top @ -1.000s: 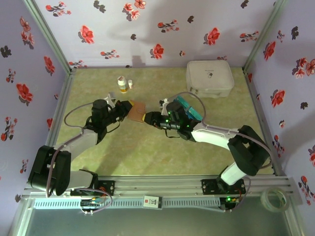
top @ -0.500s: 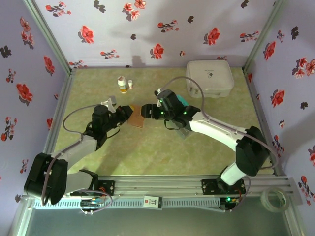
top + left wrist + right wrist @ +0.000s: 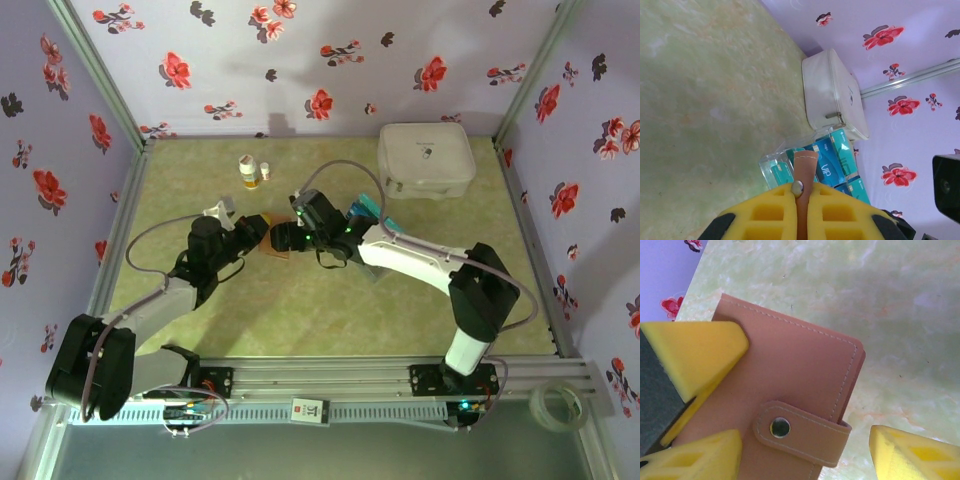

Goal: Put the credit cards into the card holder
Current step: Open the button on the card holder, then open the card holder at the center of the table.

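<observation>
pinkish-brown leather card holder [image 3: 800, 365] w/ stitched edge & snap strap done up is held off the green marbled table [image 3: 330, 320], approx mid-table, a bit left of centre. left gripper [image 3: 801, 200] is clamped tight on it, yellow pads either side of its thin edge. right gripper [image 3: 805, 455] is spread wide, straddling the strap end: one pad well clear, the other just beside, contact unclear. blue-teal credit cards [image 3: 826, 159] lie in a clear plastic tray [image 3: 767, 165] beyond, near a white rounded case [image 3: 832, 95].
</observation>
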